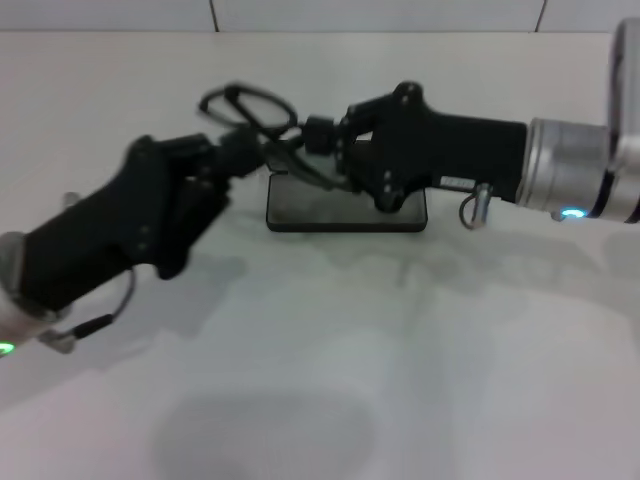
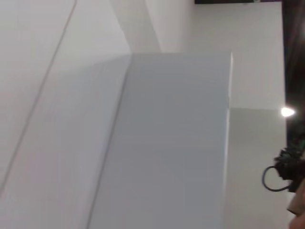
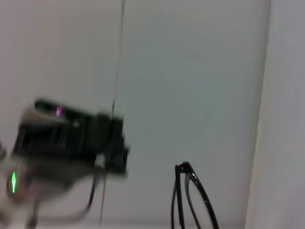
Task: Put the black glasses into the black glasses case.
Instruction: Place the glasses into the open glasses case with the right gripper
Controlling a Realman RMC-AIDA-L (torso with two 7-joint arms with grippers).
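The black glasses [image 1: 246,107] hang in the air above the far edge of the black glasses case [image 1: 345,208], which lies flat on the white table with a greyish face up. My left gripper [image 1: 250,150] reaches in from the lower left and my right gripper [image 1: 318,135] from the right. Both tips meet at the glasses, and I cannot tell whether one or both grippers hold them. The slim temple arms run down toward the case under the right gripper. The right wrist view shows the glasses [image 3: 190,200] close by and the left arm [image 3: 71,138] farther off. The left wrist view shows neither object.
The white table [image 1: 330,380] stretches in front of the case. A wall seam runs along the far edge [image 1: 215,15]. A cable loop [image 1: 470,210] hangs from the right arm beside the case.
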